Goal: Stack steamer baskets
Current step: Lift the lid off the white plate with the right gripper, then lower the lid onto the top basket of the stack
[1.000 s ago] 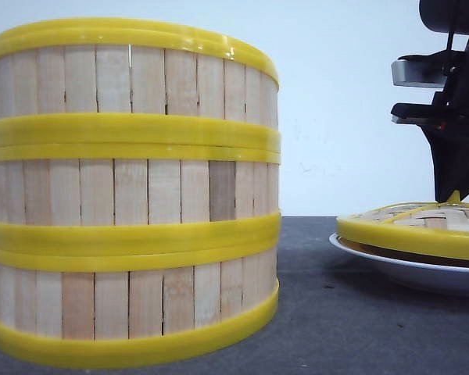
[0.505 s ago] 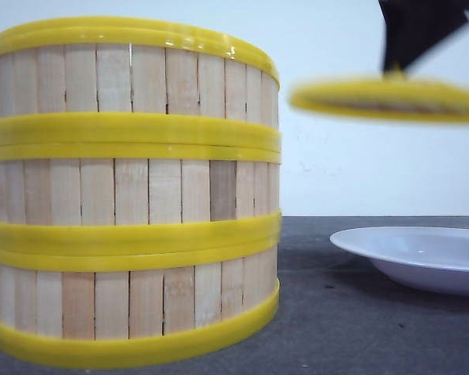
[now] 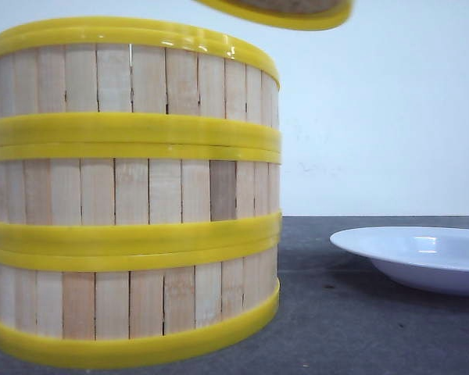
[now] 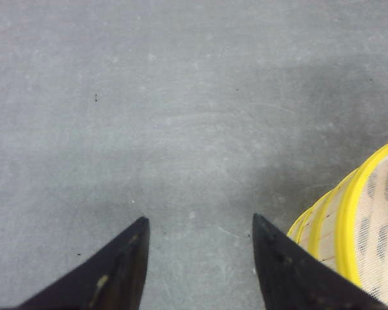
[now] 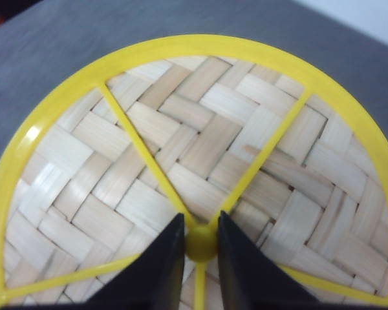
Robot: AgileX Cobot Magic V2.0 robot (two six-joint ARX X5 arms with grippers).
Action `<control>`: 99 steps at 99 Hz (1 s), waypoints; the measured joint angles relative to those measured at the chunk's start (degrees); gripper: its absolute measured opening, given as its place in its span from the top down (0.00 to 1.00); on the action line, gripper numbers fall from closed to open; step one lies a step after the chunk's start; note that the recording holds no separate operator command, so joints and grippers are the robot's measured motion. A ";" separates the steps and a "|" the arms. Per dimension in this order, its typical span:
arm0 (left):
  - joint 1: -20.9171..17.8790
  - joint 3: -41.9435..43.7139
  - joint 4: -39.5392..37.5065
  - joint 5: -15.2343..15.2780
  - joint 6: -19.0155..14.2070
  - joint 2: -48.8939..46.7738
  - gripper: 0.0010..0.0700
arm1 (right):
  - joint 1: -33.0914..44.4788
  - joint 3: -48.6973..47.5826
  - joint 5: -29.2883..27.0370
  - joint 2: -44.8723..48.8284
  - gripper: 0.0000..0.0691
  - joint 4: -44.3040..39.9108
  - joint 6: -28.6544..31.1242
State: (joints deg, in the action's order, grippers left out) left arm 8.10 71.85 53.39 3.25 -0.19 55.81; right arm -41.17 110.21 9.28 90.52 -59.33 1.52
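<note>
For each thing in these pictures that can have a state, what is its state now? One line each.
Steamer baskets: three stacked upright, top one uncovered.
Lid: lifted, held by its knob, above the stack's right edge.
White plate: on the table, nothing on it.
Right gripper: jaws shut on the knob.
Left gripper: jaws open, holding nothing, beside the stack.

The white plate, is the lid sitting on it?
No, the white plate is bare, and the lid hangs high above the stacked steamer baskets.
</note>
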 joint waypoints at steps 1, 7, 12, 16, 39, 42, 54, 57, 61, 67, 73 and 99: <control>0.00 0.00 -0.02 0.00 0.00 0.02 0.58 | -0.33 0.00 0.02 0.17 0.92 -0.02 -0.09; 0.00 0.00 0.00 0.00 0.00 0.00 0.58 | -2.25 0.00 0.00 1.29 0.92 -0.39 -0.50; 0.00 0.00 0.00 0.00 0.00 0.00 0.58 | -3.65 0.00 0.00 2.21 0.92 -0.63 -0.81; 0.00 0.00 0.00 0.00 0.00 0.00 0.58 | -4.57 0.00 0.00 2.93 0.92 -0.83 -1.16; 0.00 0.00 0.00 0.00 0.00 0.00 0.58 | -7.82 0.00 -0.02 6.54 0.92 -1.36 -1.90; 0.00 0.00 0.00 0.00 0.00 0.00 0.58 | -8.04 0.00 -0.02 6.91 0.92 -1.36 -2.10; 0.00 0.00 0.00 0.00 0.00 0.00 0.58 | -8.85 0.00 -0.07 8.20 0.92 -1.42 -2.67; -0.02 0.00 0.00 0.00 0.00 0.00 0.58 | -9.01 0.00 -0.13 8.37 0.92 -1.51 -2.78; 0.00 0.00 0.00 0.00 0.00 0.00 0.58 | -9.07 0.00 -0.20 8.57 0.92 -1.73 -2.84; 0.00 0.00 0.00 0.00 0.00 0.02 0.58 | -9.35 0.00 -0.28 8.76 0.92 -1.75 -2.84; 0.00 0.00 0.00 0.00 0.00 0.02 0.58 | -9.60 0.00 -0.28 8.87 0.92 -1.95 -2.86; -0.02 0.00 -0.02 0.00 0.00 0.02 0.58 | -10.21 0.04 -0.33 10.93 0.92 -2.99 -3.23</control>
State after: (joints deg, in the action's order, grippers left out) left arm 8.08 71.85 53.36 3.25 -0.19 55.83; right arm -51.37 110.26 8.95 101.45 -62.33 -1.72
